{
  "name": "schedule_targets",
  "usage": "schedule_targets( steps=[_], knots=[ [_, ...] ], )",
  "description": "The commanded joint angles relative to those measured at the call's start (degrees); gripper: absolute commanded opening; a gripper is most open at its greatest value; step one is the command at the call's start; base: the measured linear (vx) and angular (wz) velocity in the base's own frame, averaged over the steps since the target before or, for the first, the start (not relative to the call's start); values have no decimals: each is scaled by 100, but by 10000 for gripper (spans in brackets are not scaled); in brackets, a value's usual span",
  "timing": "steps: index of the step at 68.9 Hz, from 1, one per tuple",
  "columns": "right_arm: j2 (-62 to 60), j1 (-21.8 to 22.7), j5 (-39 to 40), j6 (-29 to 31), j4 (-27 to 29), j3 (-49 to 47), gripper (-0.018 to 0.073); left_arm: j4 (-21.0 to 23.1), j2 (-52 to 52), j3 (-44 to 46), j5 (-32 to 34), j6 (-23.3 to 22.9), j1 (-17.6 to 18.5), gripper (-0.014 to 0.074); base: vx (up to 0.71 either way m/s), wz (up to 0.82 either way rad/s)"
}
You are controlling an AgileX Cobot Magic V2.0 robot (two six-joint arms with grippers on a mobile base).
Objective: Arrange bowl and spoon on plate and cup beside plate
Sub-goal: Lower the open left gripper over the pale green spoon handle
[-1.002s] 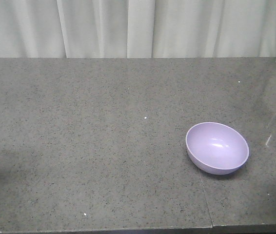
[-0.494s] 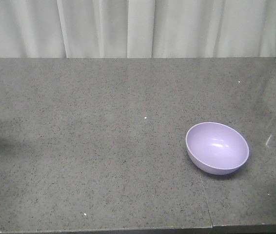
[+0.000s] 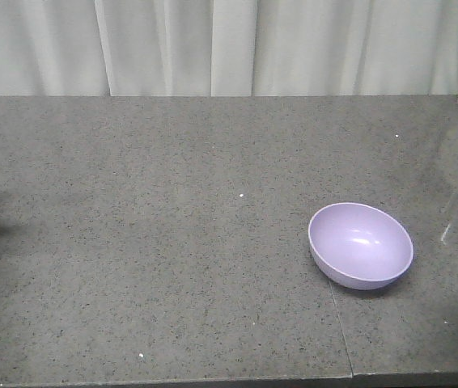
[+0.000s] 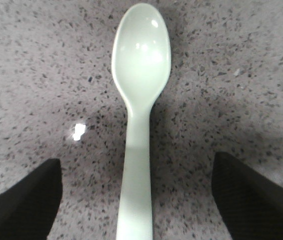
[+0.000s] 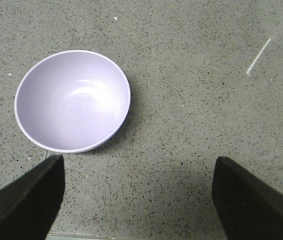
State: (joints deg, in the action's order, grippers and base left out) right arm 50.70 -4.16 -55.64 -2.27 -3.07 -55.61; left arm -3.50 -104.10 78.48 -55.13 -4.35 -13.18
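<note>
The jaws of the left gripper (image 4: 139, 202) are standing spread wide, one dark tip to each side of the spoon (image 4: 140, 65), and nothing is being pinched. The spoon is lying flat on the speckled grey table (image 4: 241, 60), scoop facing up and pointing away from the wrist, with its handle running back between the tips. It is looking light, stiff and glossy, likely to skate or tip if the scoop is pressed. So the straight handle, just behind the neck, is seeming the safest place to close on, across its narrow width.

The right gripper (image 5: 140, 200) is hanging with its jaws equally spread over bare table. The bowl (image 5: 72, 100) is sitting upright just ahead and off to one side, on the right half of the table in the front view. It is appearing thin-walled and smooth — its rim is offering the only real purchase. The plate and the cup are not showing in any view.
</note>
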Motion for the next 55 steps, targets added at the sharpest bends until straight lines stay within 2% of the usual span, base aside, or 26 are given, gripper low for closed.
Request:
schedule_targets(
  steps=[1,24,31,42,55],
  knots=[
    [-8,-4,348,55,-18,-184,594,30,85,182,205,21,5,575,0,0],
    [-8,-4,348,55,-18,-184,594,81,-196,175,163,15,5,575,0,0],
    [-8,-4,348,55,-18,-184,594,86,-231,175,123,14,5,546,0,0],
    [-8,-4,348,55,-18,-184,594,93,-250,175,60,-27,5,412,0,0],
    [-8,-4,348,55,-18,-184,594,93,-250,175,25,-32,5,150,0,0]
  ],
)
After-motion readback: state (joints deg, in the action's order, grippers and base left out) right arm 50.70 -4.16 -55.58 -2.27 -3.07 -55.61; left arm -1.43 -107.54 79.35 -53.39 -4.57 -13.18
